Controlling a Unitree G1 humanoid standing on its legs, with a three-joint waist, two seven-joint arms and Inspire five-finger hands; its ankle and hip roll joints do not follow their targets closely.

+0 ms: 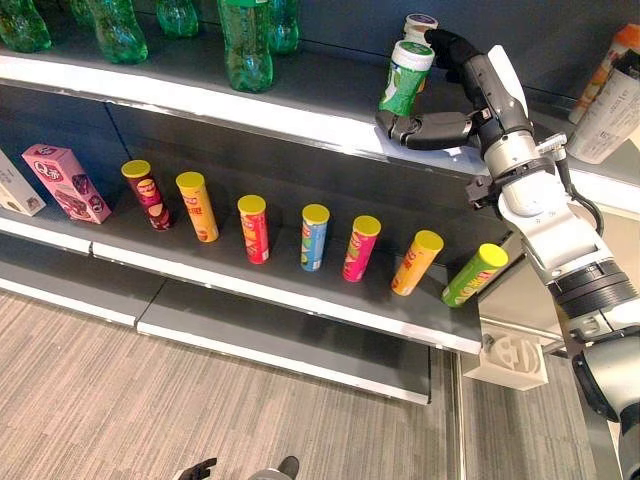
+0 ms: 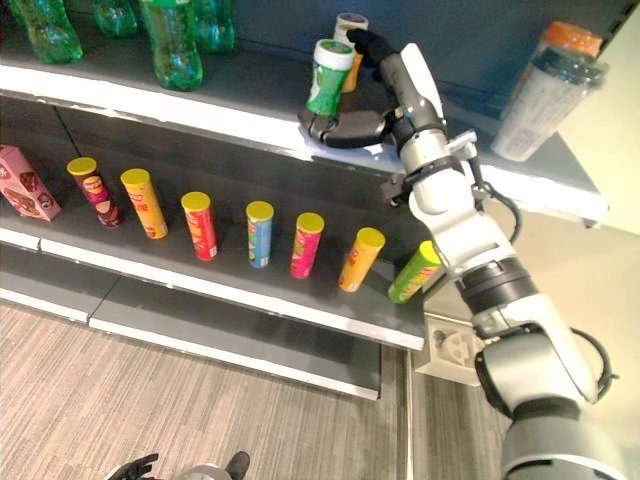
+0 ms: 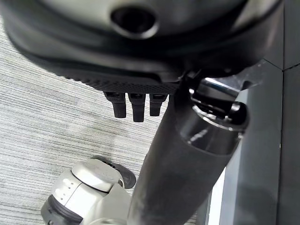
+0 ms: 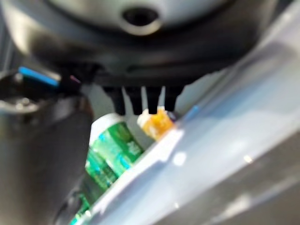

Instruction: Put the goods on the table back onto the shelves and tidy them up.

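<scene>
My right hand (image 1: 455, 95) has its fingers (image 1: 447, 45) curved behind the green can (image 1: 405, 77) and its thumb lying along the shelf edge in front; I can't tell whether they actually press it. The can stands upright on the top shelf (image 1: 300, 85), just before an orange can (image 1: 420, 25). I judge this the placing step; next I should let go and draw back without tipping it. My left hand (image 3: 136, 101) hangs over the floor, fingers relaxed.

My right hand (image 1: 452, 95) hides part of the orange can (image 1: 420, 26) behind the green can (image 1: 405, 78), and the bottles (image 1: 246, 45) at eleven o'clock are cut off at the top edge.
</scene>
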